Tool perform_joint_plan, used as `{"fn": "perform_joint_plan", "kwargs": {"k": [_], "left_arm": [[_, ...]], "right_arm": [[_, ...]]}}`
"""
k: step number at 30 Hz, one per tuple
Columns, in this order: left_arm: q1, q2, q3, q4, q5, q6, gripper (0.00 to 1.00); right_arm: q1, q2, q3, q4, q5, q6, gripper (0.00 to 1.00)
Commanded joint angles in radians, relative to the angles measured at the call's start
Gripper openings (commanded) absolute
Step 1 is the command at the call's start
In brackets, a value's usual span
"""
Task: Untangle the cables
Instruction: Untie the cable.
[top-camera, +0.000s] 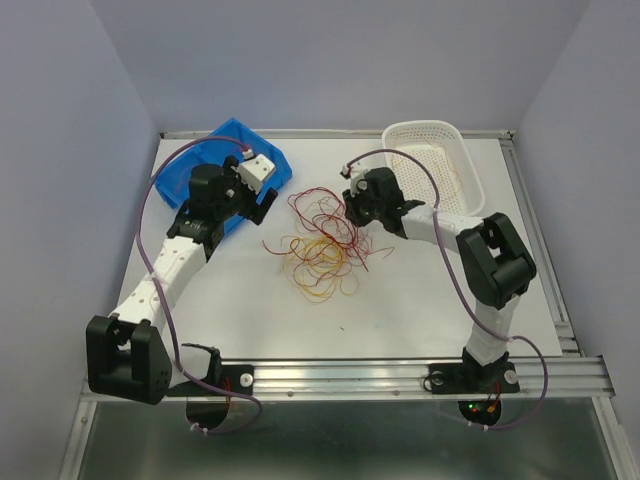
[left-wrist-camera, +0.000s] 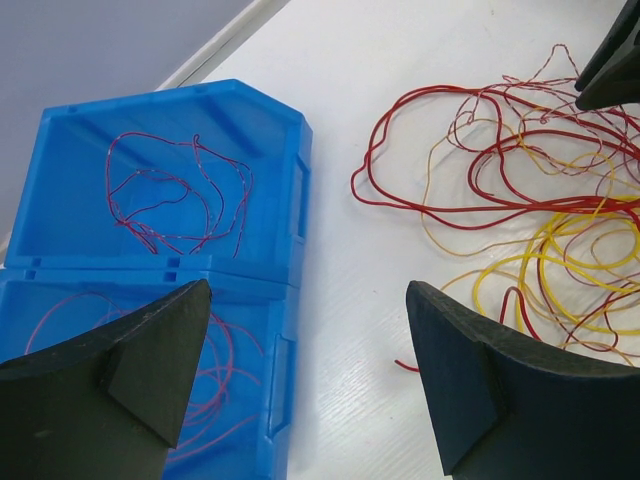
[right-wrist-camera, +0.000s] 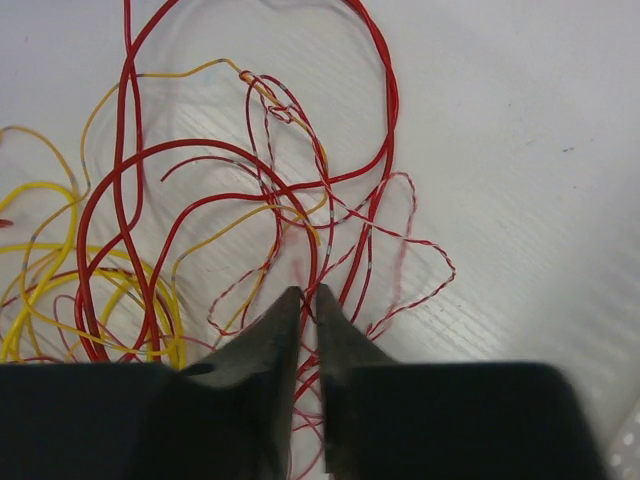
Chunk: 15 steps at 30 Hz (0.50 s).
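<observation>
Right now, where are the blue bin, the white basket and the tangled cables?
blue bin (left-wrist-camera: 70, 170): left wrist view, bare floor of its far compartment.
white basket (top-camera: 425, 127): top external view, its far rim.
cables (top-camera: 318, 255): top external view, middle of the tangle.

The tangle of thin red and yellow wire cables (top-camera: 320, 245) lies mid-way on the white bench (top-camera: 430, 300). The blue plastic bin (top-camera: 222, 140) sits far left, with strands (left-wrist-camera: 170, 195) in it. The white plastic mesh basket (top-camera: 424, 128) sits far right.
</observation>
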<state>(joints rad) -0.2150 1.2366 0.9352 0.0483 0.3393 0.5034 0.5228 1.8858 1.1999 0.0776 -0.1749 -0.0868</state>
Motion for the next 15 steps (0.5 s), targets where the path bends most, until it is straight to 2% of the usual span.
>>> {"fn": "perform_joint_plan", "kwargs": {"k": [1,15], "left_arm": [[-0.001,-0.029,-0.012,0.047,0.012,-0.006,0.91],[-0.001,-0.032,-0.013,0.047,0.036,0.007,0.91]], "right_arm": [[-0.007,-0.016,0.035,0.024,-0.023,-0.014,0.01],[-0.006,-0.204,0.033,0.024,-0.158,0.045,0.01]]}}
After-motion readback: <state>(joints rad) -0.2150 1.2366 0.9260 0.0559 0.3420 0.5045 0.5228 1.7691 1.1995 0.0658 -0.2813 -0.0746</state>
